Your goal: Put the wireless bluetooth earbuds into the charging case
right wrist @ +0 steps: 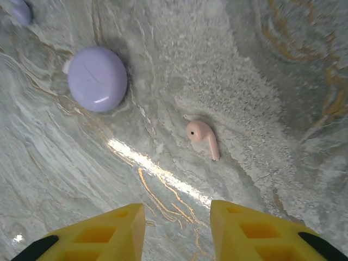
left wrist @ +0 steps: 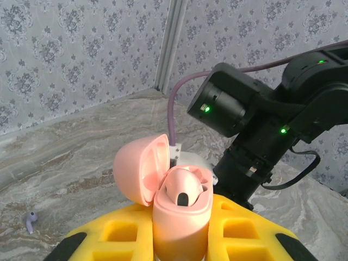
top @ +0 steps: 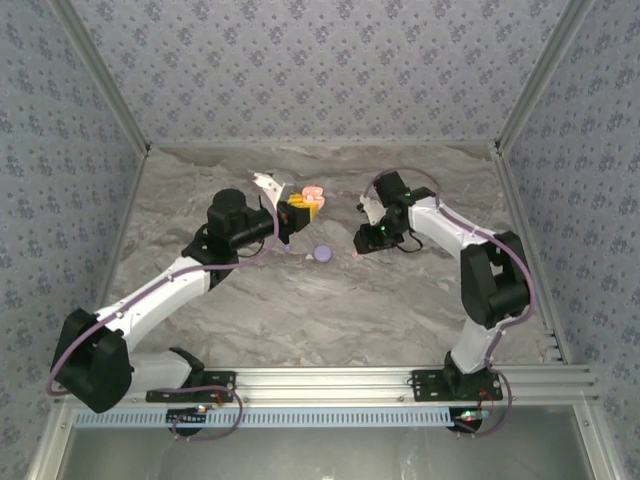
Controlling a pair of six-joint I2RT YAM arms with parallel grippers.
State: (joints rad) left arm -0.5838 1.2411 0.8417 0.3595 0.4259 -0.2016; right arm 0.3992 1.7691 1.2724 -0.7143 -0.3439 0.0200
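The pink charging case (left wrist: 180,217) stands upright with its lid (left wrist: 138,168) swung open. My left gripper (top: 297,212) is shut on its body, yellow fingers (left wrist: 244,228) on both sides. One pink earbud (left wrist: 184,190) sits in the case. A second pink earbud (right wrist: 202,136) lies loose on the marble table, just ahead of my right gripper (right wrist: 176,228). That gripper hovers above it, open, with nothing between its fingers. A lilac earbud (left wrist: 31,220) lies on the table to the left of the case. From above, the case (top: 313,195) is at centre back, with the right gripper (top: 363,238) to its right.
A round lilac disc (right wrist: 98,79) lies on the table to the left of the loose pink earbud, also seen from above (top: 322,254). Another small lilac item (right wrist: 20,10) shows at the corner. The right arm's wrist (left wrist: 261,119) hangs close behind the case. Patterned walls enclose the table.
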